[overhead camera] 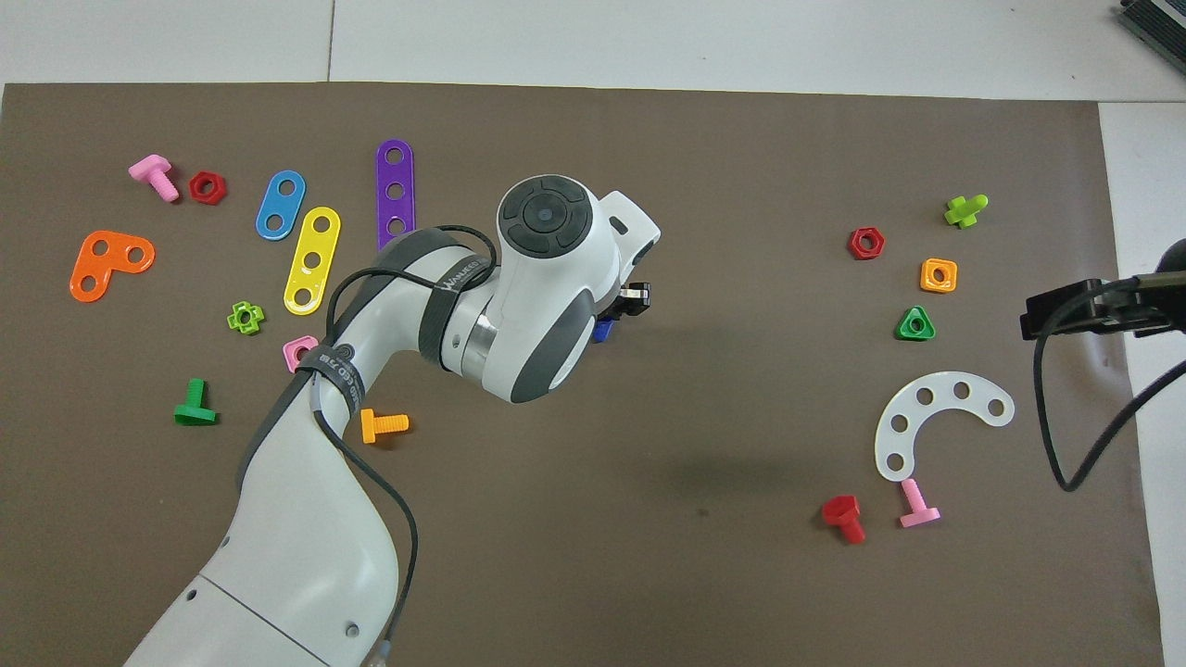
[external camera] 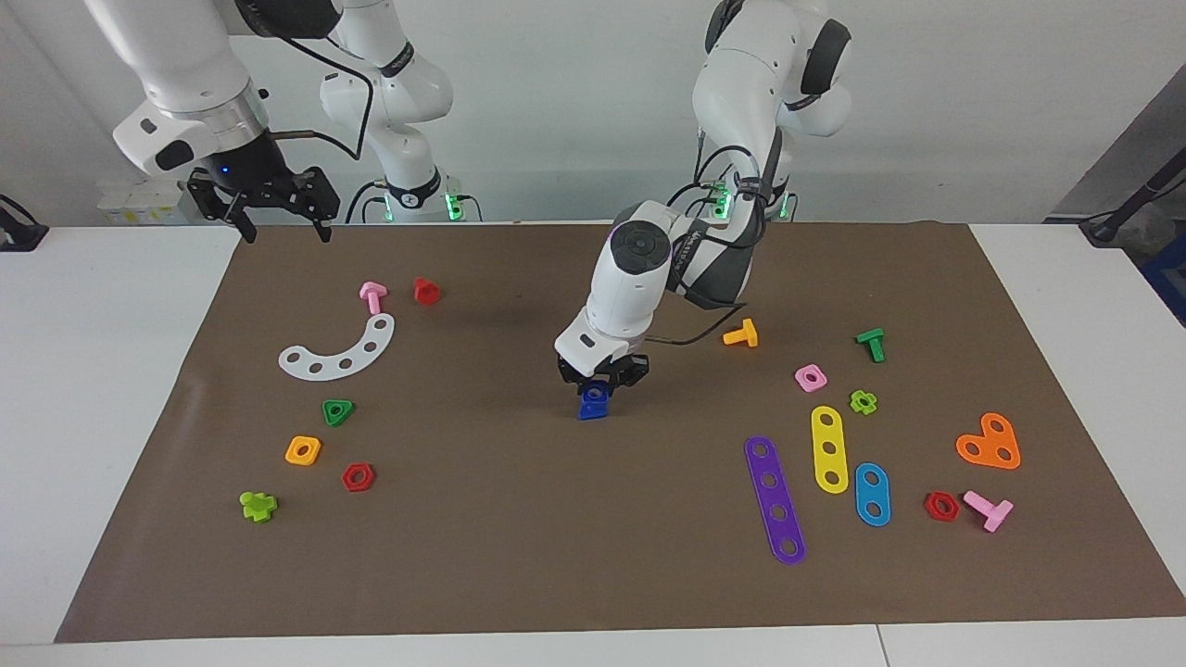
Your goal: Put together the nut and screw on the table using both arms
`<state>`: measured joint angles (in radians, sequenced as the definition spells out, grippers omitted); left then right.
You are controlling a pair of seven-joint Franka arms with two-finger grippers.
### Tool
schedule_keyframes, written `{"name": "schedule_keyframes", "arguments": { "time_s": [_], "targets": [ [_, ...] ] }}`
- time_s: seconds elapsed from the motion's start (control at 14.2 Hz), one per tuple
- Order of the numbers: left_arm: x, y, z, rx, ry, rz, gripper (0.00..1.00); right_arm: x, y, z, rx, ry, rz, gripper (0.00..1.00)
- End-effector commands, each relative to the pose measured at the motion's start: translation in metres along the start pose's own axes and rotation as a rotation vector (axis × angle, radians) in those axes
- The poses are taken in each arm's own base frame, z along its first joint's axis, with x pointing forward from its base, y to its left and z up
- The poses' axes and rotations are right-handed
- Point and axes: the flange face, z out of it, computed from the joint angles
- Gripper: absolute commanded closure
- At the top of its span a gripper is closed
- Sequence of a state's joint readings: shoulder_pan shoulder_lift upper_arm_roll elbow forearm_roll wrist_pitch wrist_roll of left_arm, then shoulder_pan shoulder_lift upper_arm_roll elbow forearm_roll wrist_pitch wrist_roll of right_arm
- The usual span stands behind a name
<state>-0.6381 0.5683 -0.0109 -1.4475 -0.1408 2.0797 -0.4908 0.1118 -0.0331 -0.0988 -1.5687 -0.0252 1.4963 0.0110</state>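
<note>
Facing view: the left gripper (external camera: 600, 377) is low over the middle of the brown mat (external camera: 519, 537) on the desk (external camera: 111, 417), about twelve o'clock of the mat's centre. It is clamped narrow on the dark-blue nut (external camera: 598, 393). The nut sits at six o'clock of the gripper, directly over the dark-blue screw (external camera: 589, 412), which stands on the mat. Whether nut and screw touch cannot be told. The screw appears to rest on its triangular head with its short shaft, the long axis, pointing up. The nut's round hole is partly visible, so its face seems tilted slightly, not fully level. The right gripper (external camera: 283, 215) hangs at ten o'clock of the frame, over the mat's edge at the right arm's end, with fingers spread wide and empty; that arm waits. Overhead view: the left arm's wrist covers most of the work. Only a dark-blue sliver shows at seven o'clock of the black gripper tip, and nut or screw cannot be distinguished there. Assessment: both parts are judged light, rigid, smooth plastic, liable to slip or cock sideways. The nut is best held across two opposite flat sides. The screw is best held by its triangular head, leaving the shaft free.
</note>
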Motion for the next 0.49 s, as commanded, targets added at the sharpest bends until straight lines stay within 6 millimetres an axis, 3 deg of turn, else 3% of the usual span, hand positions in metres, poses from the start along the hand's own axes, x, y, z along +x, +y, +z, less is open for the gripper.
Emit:
{"name": "schedule_keyframes", "arguments": {
  "time_s": [0.0, 0.42],
  "targets": [
    [0.001, 0.005, 0.010, 0.001, -0.001, -0.009, 0.80, -0.006, 0.001, -0.001, 0.015, 0.009, -0.027, 0.00],
    [0.004, 0.004, 0.026, 0.012, 0.005, -0.008, 0.81, -0.006, 0.001, -0.002, 0.015, 0.010, -0.027, 0.00]
  ]
}}
